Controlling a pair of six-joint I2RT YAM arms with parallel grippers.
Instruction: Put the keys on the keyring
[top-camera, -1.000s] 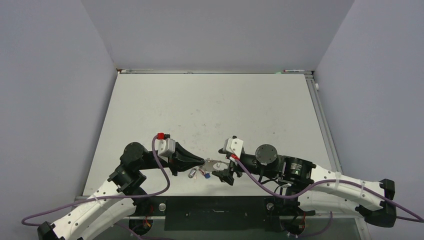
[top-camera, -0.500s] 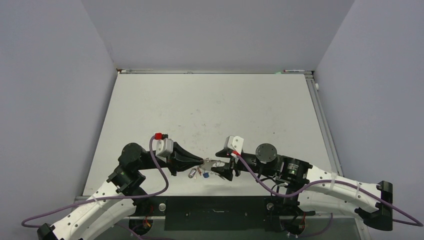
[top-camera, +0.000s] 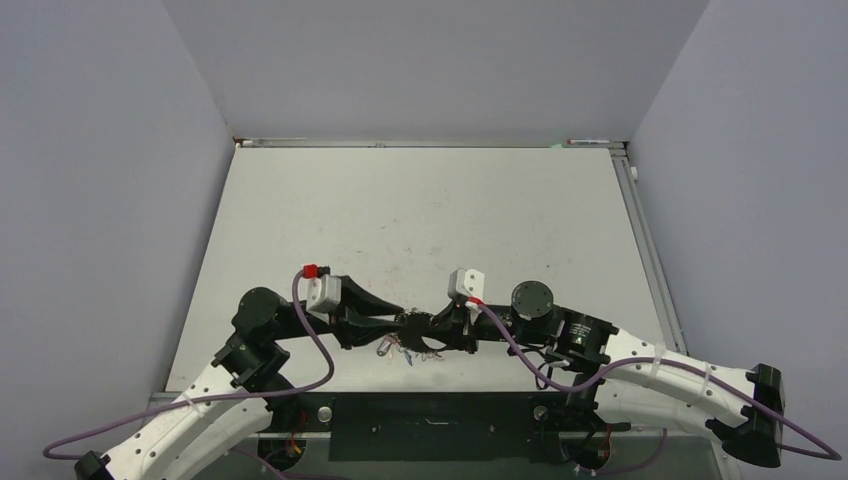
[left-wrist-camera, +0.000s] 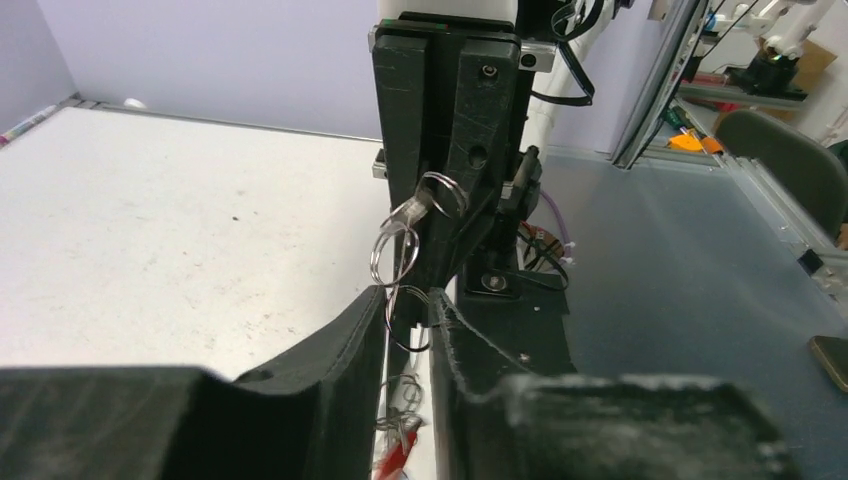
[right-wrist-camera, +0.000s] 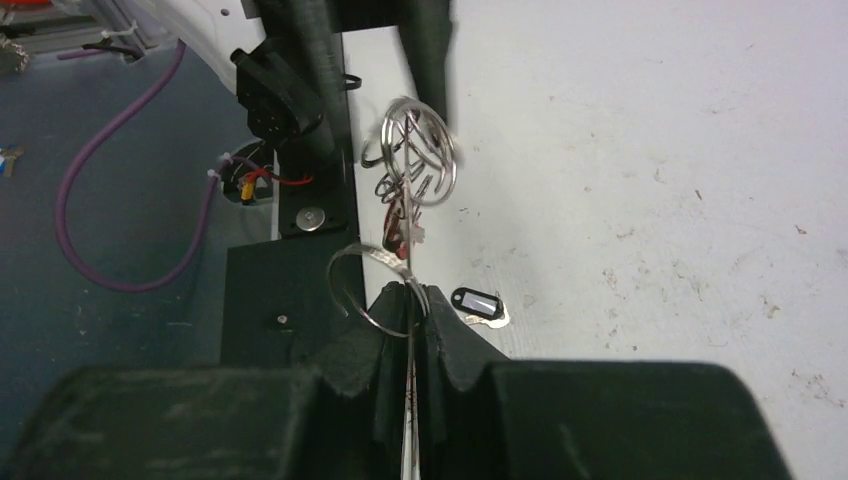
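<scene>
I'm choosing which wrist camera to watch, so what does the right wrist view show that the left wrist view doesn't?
Only the right wrist view: the keys lying loose on the table, apart from both grippers.
Only the left wrist view: a chair off beyond the table.
Both: the keyring, its linked silvery rings strung between the left gripper and the right gripper, only the right one shut on it, with a red tag hanging from it.
</scene>
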